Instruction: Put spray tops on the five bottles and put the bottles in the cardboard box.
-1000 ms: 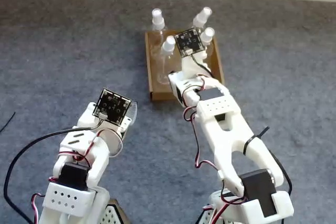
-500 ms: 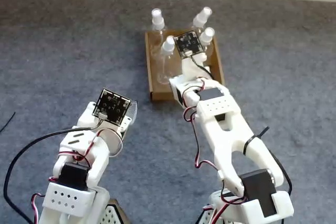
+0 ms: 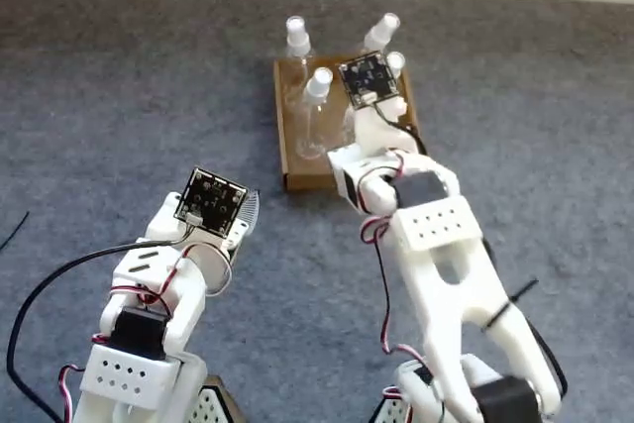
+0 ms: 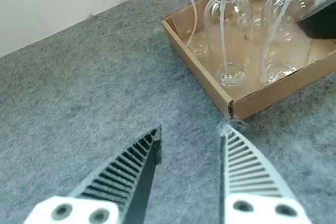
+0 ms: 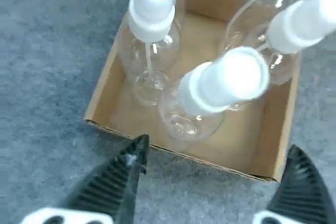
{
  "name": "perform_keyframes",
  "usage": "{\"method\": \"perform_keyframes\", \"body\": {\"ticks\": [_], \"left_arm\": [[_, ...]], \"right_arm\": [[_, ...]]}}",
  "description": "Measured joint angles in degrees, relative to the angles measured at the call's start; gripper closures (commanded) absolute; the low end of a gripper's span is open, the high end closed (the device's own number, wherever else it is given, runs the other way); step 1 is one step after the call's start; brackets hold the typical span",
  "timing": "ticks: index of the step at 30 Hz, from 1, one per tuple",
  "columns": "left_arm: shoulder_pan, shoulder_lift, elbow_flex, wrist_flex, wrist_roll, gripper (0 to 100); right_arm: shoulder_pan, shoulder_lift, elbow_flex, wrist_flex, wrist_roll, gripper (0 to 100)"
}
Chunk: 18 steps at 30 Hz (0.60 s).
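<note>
Several clear bottles with white spray tops stand in the cardboard box [image 3: 289,151] at the back of the grey carpet. One bottle [image 3: 318,89] is at the box's left side, another [image 3: 382,31] leans at its far right. My right gripper [image 5: 216,150] hangs open just above the box's near wall, with a capped bottle [image 5: 210,95] straight ahead and another [image 5: 151,22] beyond it. My left gripper [image 4: 191,129] is open and holds nothing. It is low over the carpet, short of the box's near left corner [image 4: 229,109].
Grey carpet [image 3: 119,96] surrounds the box on all sides, with wide room to the left and right. A pale wall runs along the far edge. A black cable [image 3: 40,289] loops beside the left arm's base.
The right arm has drawn back and risen a little, and its wrist has shifted slightly to the right over the box. The left arm has stayed still.
</note>
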Motion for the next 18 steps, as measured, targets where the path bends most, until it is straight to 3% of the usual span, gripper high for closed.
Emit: {"method": "perform_keyframes", "body": {"ticks": [8,13,18], "left_arm": [[0.00,0.00,0.00,0.00,0.00,84],[-1.58,0.00,0.00,0.00,0.00,84],[-10.29,-0.44,0.00,0.00,0.00,84]], "right_arm": [[1.58,-13.54,5.71,5.45,0.00,89.4],[6.24,-23.91,14.77,5.45,0.00,92.9],[8.44,-33.67,26.37,5.45,0.00,92.9]]}}
